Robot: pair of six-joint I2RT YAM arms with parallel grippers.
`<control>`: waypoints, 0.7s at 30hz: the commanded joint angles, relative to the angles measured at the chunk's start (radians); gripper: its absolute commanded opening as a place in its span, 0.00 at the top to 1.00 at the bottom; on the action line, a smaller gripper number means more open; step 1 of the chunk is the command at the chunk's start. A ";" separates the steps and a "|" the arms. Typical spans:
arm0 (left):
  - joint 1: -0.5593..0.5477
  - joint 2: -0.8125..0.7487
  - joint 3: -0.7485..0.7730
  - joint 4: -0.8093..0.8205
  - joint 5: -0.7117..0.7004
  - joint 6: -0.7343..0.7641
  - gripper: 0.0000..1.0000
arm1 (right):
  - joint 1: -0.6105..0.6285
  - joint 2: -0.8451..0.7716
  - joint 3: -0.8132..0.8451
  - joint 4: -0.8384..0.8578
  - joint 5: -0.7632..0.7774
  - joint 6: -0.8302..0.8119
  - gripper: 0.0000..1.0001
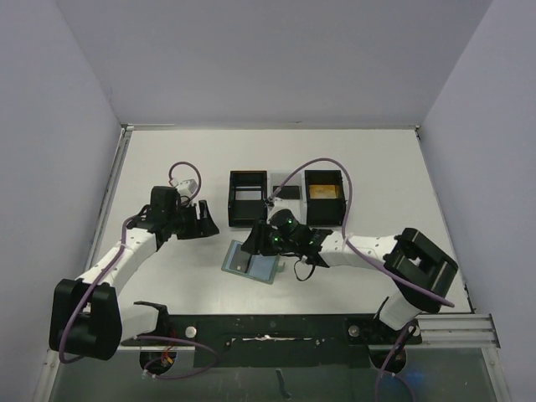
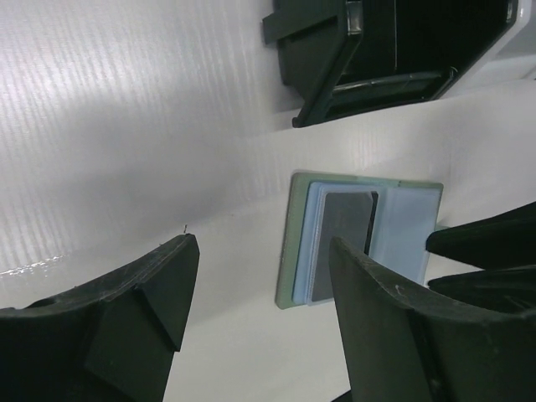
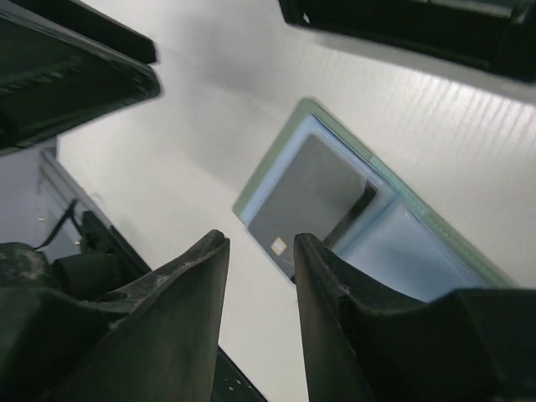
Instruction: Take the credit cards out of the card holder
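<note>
Hovering right pincer (image 3: pixel 260 243), narrowly parted, empty

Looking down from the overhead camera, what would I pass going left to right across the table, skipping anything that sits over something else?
left gripper → left black box → right black box, which shows gold-orange inside
</note>
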 commanded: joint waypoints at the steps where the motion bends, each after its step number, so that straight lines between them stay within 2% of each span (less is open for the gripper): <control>1: 0.012 -0.046 0.043 0.015 -0.056 -0.004 0.38 | 0.036 0.058 0.079 -0.076 0.065 0.014 0.64; 7: 0.011 -0.074 0.031 0.022 -0.052 -0.012 0.39 | 0.045 0.116 0.081 -0.065 0.001 0.016 0.65; 12: 0.005 -0.058 0.015 0.050 0.045 -0.034 0.39 | 0.000 0.161 0.083 -0.117 -0.028 0.045 0.65; 17: -0.042 -0.060 -0.083 0.187 0.177 -0.222 0.45 | -0.034 0.156 0.050 -0.159 -0.036 0.051 0.66; 21: -0.132 -0.076 -0.151 0.294 0.146 -0.301 0.46 | -0.042 0.170 0.044 -0.150 -0.076 0.049 0.65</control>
